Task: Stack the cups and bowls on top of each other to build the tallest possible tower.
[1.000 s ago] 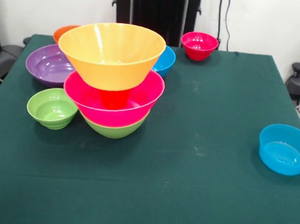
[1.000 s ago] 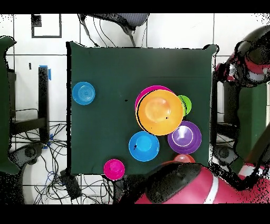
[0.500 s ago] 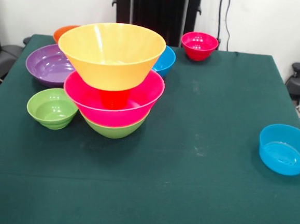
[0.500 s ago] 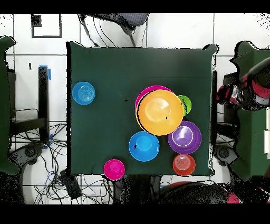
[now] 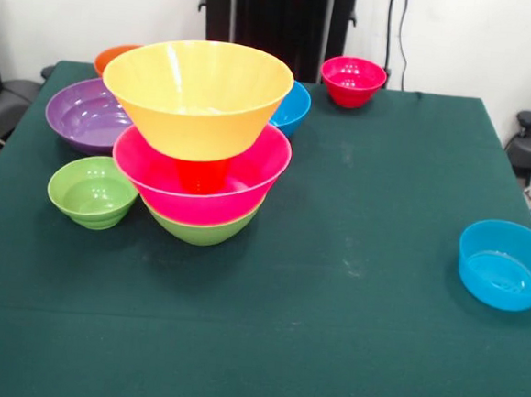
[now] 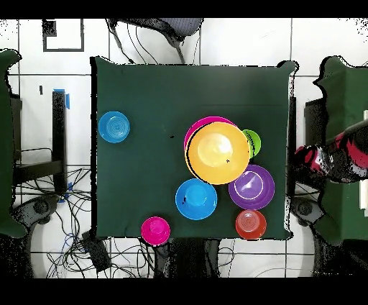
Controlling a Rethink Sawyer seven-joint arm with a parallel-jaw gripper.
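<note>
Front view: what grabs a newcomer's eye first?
The tower left of the table's centre: a large orange bowl perched on a small red cup inside a pink bowl, with a green bowl lowest. A lone blue bowl sits apart near the right edge, and a red bowl at the far edge. No gripper shows in the front view.

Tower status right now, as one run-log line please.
tower: green bowl, pink bowl, red cup, big orange bowl on top | loose: six bowls on table | arm: off table edge | gripper: can't tell
</note>
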